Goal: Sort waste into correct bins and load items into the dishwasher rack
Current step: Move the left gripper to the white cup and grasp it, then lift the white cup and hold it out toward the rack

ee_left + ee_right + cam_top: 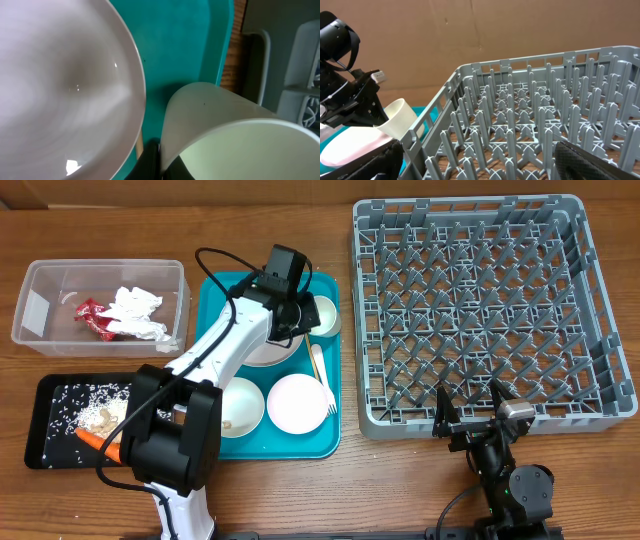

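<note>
wood table [250, 220]; left end effector [306, 319] clamped on cup [400, 118], right end effector [468, 412] apart.

The overhead view looks straight down on the whole counter [300, 220] from well above. The left wrist view faces down at very close range onto the teal tray [190, 45] and white cup [225, 120]. The right wrist view sits low at the near right, looking far-left across the rack [520, 115]; it shares that cup.
</note>
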Tool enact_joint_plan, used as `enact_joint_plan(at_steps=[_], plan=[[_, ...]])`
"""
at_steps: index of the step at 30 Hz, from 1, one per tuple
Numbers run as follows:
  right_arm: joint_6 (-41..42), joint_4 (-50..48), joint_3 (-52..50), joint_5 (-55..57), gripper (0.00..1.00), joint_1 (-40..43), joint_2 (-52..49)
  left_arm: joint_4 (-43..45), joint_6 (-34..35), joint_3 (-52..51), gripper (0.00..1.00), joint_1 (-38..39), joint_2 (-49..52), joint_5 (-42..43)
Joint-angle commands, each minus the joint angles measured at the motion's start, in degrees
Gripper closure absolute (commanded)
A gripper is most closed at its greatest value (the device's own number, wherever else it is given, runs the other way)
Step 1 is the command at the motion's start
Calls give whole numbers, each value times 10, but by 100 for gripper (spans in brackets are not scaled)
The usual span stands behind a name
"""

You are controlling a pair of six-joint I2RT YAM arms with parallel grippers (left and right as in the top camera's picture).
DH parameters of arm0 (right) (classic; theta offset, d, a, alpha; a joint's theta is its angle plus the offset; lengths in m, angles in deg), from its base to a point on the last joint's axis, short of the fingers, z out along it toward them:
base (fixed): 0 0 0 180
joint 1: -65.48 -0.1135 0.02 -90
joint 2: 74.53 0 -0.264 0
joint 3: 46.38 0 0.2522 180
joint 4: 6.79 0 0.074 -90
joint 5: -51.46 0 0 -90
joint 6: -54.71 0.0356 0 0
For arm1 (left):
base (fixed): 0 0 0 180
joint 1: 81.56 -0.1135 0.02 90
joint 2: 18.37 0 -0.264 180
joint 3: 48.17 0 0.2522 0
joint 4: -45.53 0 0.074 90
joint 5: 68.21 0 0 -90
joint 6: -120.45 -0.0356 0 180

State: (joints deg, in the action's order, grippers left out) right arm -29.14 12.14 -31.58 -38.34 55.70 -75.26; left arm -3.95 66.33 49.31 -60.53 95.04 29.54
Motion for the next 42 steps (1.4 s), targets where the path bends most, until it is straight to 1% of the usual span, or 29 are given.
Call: enact_joint_plan(at_steps=[1,6,8,11,15,16,19,23,27,29,35,37,39,42], plan=[[-2,-3,-6,-3,0,2,5,-7,2,23,96,4,3,3],[-2,-3,-6,-3,0,2,5,-34,-1,31,96,3,3,8],[-2,-3,-6,-3,0,2,5,-59,-16,45,96,0,3,8],[-2,-3,-6,-3,0,2,5,-121,-51,76,96,-8,3,8],[-2,-3,-6,-3,0,2,5,-193,-52,123,96,-26,2,40],[-2,-3,-6,-3,0,2,5,-208,-63,136,96,-32,2,56],[-2,-3,-6,-3,0,2,5,-248,-136,167,96,-52,0,104],[-2,-3,-6,-3,0,2,5,-303,-162,180,96,-85,0,104],[-2,-3,-6,-3,0,2,5,-338,-163,180,96,-108,0,108],[-2,-3,-6,-3,0,2,5,-340,-190,180,96,-114,0,144],[-2,-3,-6,-3,0,2,5,-326,-277,180,96,-123,0,303],[-2,-3,-6,-3,0,2,5,-319,-297,180,96,-123,0,336],[-2,-3,-6,-3,0,2,5,-317,-338,180,96,-124,0,384],[-2,-3,-6,-3,0,2,5,-319,-429,180,96,-124,0,471]])
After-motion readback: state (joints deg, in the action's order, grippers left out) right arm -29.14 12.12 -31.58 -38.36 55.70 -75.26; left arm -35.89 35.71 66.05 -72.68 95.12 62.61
